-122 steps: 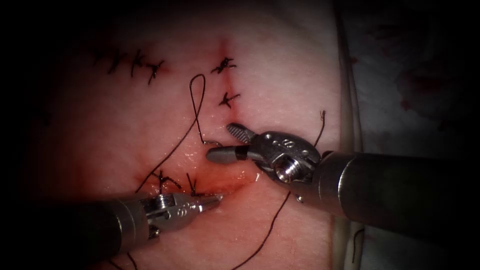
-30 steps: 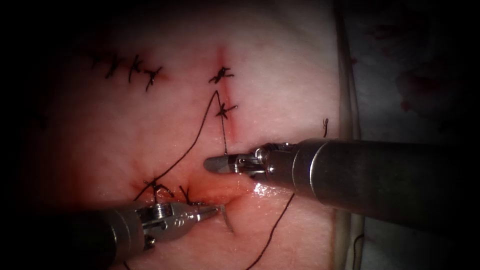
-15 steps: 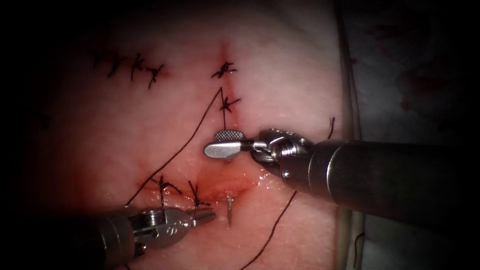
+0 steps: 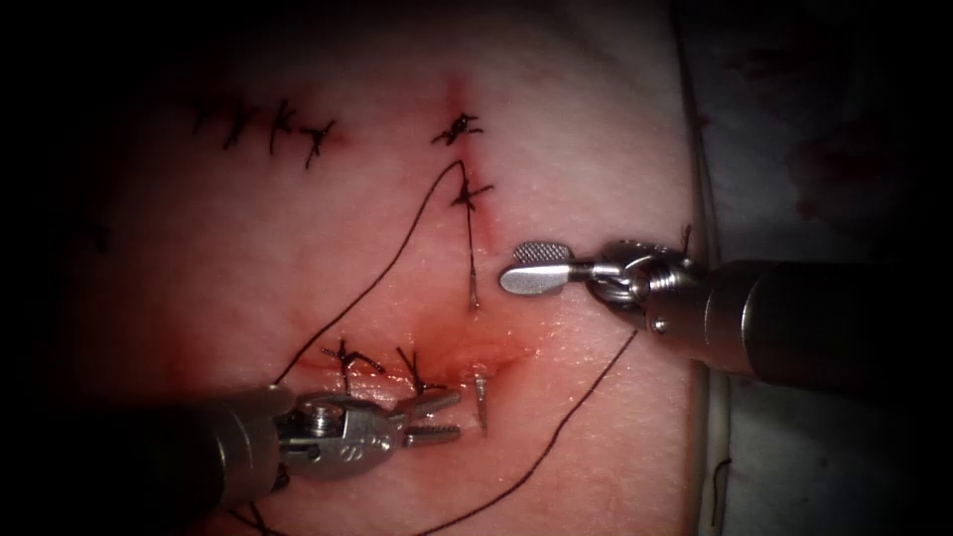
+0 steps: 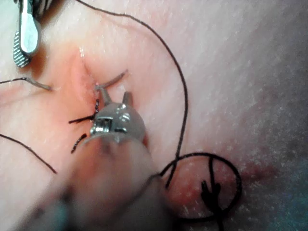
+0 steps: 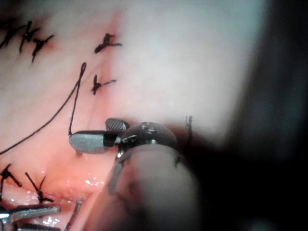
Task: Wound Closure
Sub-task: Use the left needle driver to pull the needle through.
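**Visitor:** Endoscope view first, please. What was on it?

**Onlooker:** Pale tissue with a cut running across, wet with red fluid. Black knots already sat on its left stretch. The needle was buried in the tissue across the cut: its tip stood out below the cut, and its tail end poked out above it, where the thread joined.

**Visitor:** And the tools?

**Onlooker:** The left tool lay just left of the tip, jaws spread and holding nothing. The right tool hung up and right of the tail end, jaws parted, also empty.

**Visitor:** What had just changed?

**Onlooker:** A second before, the right tool's jaws were pressed together over the spot where the needle entered. Half a second before, they had parted there. By this moment the tool had backed off to the right. The left tool's jaws, shut until then, had spread beside the tip.

**Visitor:** Meaning what for the closure?

**Onlooker:** I judged the needle was through both edges and free of either tool, with the left tool best placed at the tip. The left wrist view agreed: open jaws beside the needle
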Available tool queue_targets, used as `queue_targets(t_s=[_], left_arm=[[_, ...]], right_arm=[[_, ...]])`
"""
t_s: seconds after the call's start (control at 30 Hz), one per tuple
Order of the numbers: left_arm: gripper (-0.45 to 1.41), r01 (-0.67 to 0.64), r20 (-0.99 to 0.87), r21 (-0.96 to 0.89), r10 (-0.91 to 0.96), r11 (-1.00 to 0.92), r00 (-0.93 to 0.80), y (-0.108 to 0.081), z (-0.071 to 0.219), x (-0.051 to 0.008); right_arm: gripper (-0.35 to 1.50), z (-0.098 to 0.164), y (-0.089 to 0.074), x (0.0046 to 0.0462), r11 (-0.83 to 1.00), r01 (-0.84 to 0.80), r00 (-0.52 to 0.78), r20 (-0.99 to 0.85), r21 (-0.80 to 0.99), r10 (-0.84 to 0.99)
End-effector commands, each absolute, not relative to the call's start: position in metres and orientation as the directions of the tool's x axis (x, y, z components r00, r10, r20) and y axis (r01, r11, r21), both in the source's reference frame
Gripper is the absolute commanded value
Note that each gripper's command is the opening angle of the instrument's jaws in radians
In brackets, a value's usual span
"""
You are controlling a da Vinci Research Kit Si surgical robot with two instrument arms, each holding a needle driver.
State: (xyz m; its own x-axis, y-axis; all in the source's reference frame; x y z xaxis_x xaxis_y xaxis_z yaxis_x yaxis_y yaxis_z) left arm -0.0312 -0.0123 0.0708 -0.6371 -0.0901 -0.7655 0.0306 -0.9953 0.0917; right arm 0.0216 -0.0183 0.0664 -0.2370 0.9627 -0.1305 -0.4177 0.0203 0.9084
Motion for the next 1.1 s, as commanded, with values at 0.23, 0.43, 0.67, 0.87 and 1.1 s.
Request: queue_targets(t_s=[0.23, 0.43, 0.67, 0.87, 1.1], left_arm=[[0.12, 0.082, -0.784, 0.127, -0.151, -0.989, -0.603, -0.0124, 0.0718, -0.0331], [0.10, 0.099, -0.782, 0.148, -0.178, -0.984, -0.597, -0.0122, 0.0722, -0.0339], [0.39, 0.136, -0.769, 0.158, -0.208, -0.978, -0.604, -0.0130, 0.0732, -0.0361], [0.52, 0.156, -0.762, 0.173, -0.232, -0.973, -0.604, -0.0128, 0.0741, -0.0366], [0.04, 0.143, -0.735, 0.184, -0.233, -0.972, -0.637, -0.0115, 0.0752, -0.0360]], right_arm=[[1.06, 0.0675, -0.0188, 0.0225, 0.036, -0.419, -0.233, -0.146, 0.907, 0.961], [0.94, 0.0676, -0.0191, 0.0226, 0.038, -0.421, -0.234, -0.149, 0.906, 0.961], [0.88, 0.0676, -0.0192, 0.0226, 0.033, -0.420, -0.237, -0.144, 0.907, 0.961], [0.79, 0.0674, -0.0194, 0.0227, 0.033, -0.419, -0.239, -0.145, 0.907, 0.960], [0.69, 0.0672, -0.0197, 0.0228, 0.027, -0.412, -0.251, -0.142, 0.911, 0.957]])
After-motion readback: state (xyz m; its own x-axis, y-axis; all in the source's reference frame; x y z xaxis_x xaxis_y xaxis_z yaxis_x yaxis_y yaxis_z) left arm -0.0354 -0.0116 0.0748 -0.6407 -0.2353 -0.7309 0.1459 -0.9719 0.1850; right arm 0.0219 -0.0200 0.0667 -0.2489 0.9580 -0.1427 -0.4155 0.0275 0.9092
